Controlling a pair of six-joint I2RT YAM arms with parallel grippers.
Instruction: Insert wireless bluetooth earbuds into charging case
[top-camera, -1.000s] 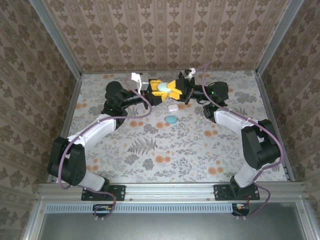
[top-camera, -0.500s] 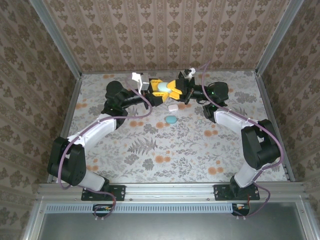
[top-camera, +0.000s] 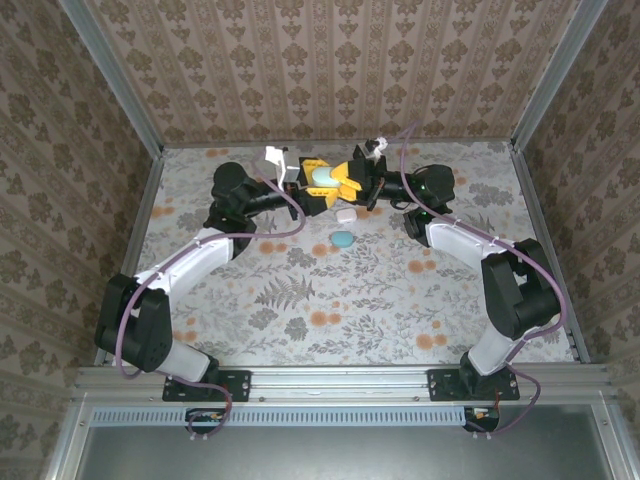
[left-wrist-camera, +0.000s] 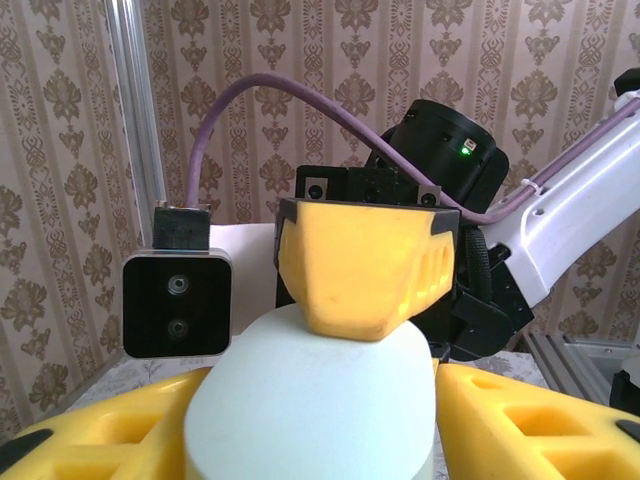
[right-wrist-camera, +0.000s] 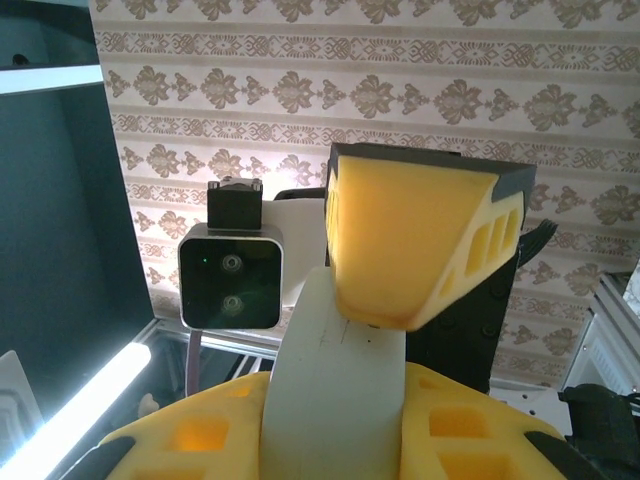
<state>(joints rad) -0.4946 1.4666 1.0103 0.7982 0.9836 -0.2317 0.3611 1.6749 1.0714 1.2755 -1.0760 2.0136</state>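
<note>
A pale teal, pebble-shaped charging case (top-camera: 321, 177) hangs above the back of the table, between my two grippers. My left gripper (top-camera: 312, 187) is part open around it, and in the left wrist view the case (left-wrist-camera: 315, 400) sits between my yellow fingers (left-wrist-camera: 520, 420). A finger of the right gripper (left-wrist-camera: 362, 262) presses on its top. My right gripper (top-camera: 347, 180) is shut on the same case, which the right wrist view shows edge-on (right-wrist-camera: 335, 400) with the left gripper's finger (right-wrist-camera: 410, 240) above it. The earbuds are hidden.
A whitish pebble-shaped piece (top-camera: 346, 215) and a teal round one (top-camera: 342, 238) lie on the floral tabletop (top-camera: 330, 300) just in front of the grippers. Metal rails and wallpapered walls (top-camera: 330, 70) close the table in on three sides.
The two grippers and the case between them have crept very slightly to the left. The pieces on the table have not moved.
</note>
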